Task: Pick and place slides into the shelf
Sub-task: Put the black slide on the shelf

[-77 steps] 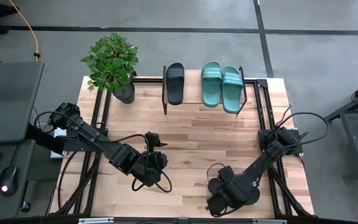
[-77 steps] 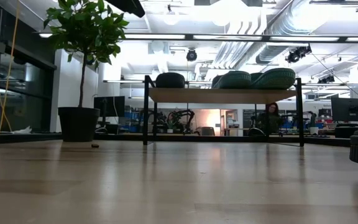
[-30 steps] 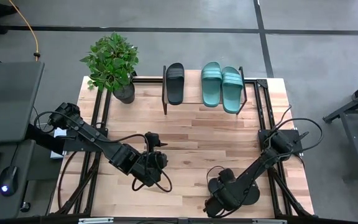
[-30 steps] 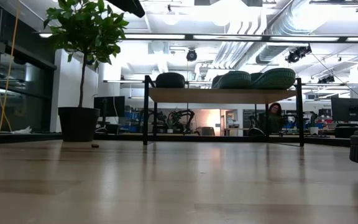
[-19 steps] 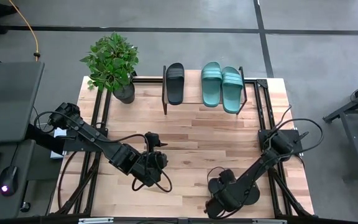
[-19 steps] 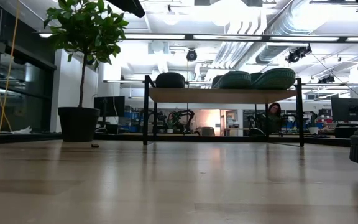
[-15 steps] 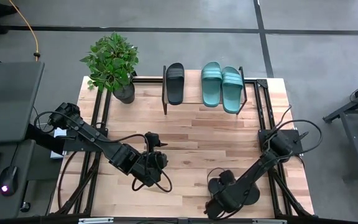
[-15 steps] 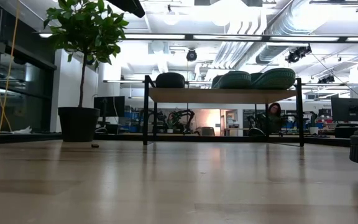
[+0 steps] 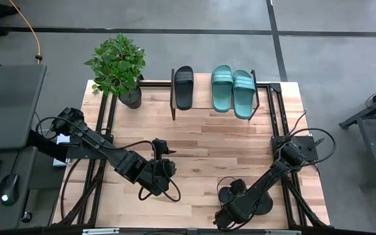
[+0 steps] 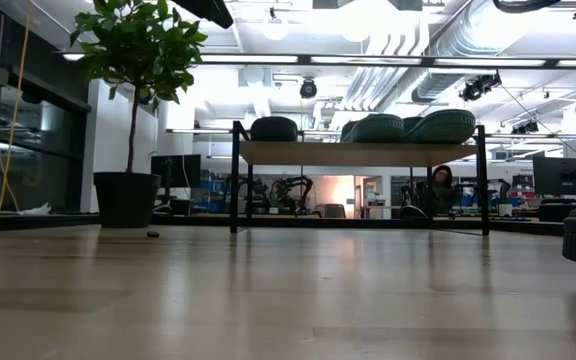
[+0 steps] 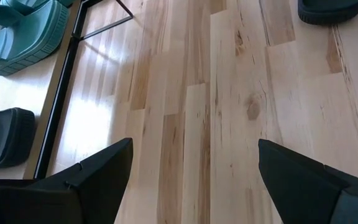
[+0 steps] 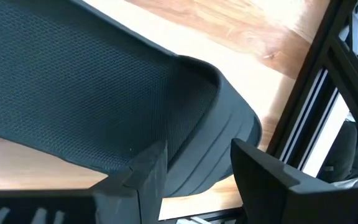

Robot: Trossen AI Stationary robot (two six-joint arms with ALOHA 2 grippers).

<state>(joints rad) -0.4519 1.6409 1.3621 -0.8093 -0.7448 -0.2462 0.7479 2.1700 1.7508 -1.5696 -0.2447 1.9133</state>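
Black rubbery slide sandal sits between the right gripper's fingers, not yet gripped, well apart from the low wood-topped shelf. Three slides lie on that shelf. Left gripper hangs open nearer it.

The wooden table carries a potted plant, the shelf and, seemingly, one black slide.
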